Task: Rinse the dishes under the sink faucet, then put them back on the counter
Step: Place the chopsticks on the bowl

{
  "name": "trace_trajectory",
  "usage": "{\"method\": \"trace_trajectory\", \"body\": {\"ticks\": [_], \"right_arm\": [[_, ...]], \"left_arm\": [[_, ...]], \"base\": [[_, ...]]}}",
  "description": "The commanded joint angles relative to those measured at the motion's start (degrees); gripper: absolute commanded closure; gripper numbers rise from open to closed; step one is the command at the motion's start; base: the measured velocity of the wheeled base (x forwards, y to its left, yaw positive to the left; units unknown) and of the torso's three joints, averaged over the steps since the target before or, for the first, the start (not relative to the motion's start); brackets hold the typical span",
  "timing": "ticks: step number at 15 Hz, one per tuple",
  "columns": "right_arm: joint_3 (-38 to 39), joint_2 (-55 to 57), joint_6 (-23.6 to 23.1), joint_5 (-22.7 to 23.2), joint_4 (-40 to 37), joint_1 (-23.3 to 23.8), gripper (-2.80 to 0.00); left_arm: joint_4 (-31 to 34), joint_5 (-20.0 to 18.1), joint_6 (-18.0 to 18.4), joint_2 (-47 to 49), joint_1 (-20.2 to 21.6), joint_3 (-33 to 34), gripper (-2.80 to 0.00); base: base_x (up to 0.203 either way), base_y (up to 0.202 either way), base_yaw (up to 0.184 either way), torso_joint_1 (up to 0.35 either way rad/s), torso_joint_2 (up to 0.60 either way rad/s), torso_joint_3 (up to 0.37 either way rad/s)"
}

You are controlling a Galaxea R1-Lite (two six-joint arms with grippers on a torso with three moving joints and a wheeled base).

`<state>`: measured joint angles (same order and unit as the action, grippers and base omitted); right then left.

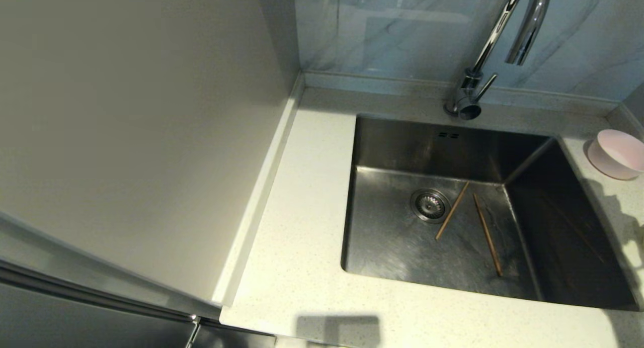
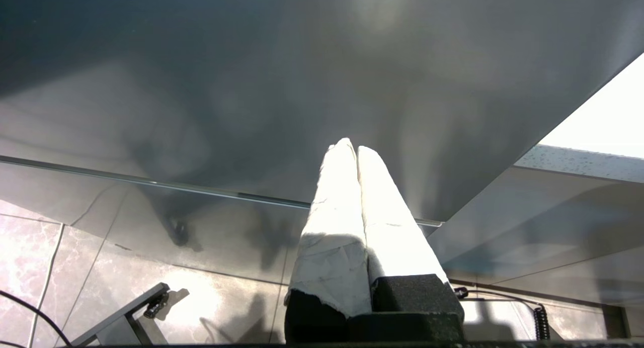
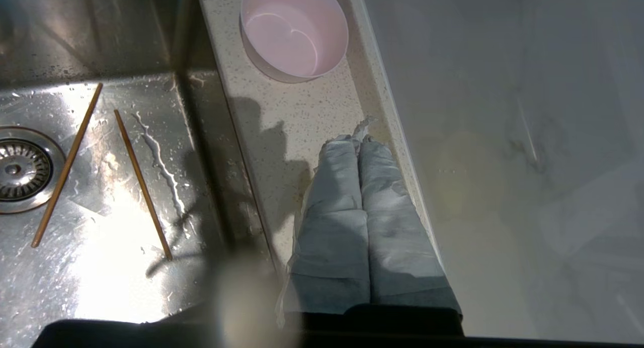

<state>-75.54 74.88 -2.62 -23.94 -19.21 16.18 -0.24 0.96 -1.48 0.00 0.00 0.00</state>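
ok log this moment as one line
right gripper: fingers shut, empty, over counter | pink bowl: on counter | chopsticks: in sink | left gripper: parked, shut

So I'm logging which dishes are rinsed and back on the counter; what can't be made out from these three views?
- Yellow-green bowl: in no view.
- Pink bowl: cut by the head view's right edge; whether wet is too faint, even in the right wrist view.
- Faucet: top of the arch cut off by the head view's top edge.
- Chopsticks: whether rinsed; glare on the sink floor.
- Right gripper: outside the head view.
- Left gripper: its view is mostly dark panel and floor.
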Motion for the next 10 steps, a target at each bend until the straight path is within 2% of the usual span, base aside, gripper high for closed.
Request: {"method": "trace_trajectory", "body": {"ticks": [1, 10], "right_arm": [[-0.12, 1.15, 0.06, -0.06, -0.12, -0.09, 0.0], [0.17, 1.98, 0.16, -0.2, -0.12, -3.7, 0.0]], "left_arm": [[-0.02, 0.0, -0.02, -0.18, 0.0, 0.0, 0.0], [-0.02, 0.0, -0.02, -0.18, 0.0, 0.0, 0.0]], "base": [[0.0, 0.0, 0.0, 0.0, 0.0, 0.0], [0.0, 0.0, 0.0, 0.0, 0.0, 0.0]]}}
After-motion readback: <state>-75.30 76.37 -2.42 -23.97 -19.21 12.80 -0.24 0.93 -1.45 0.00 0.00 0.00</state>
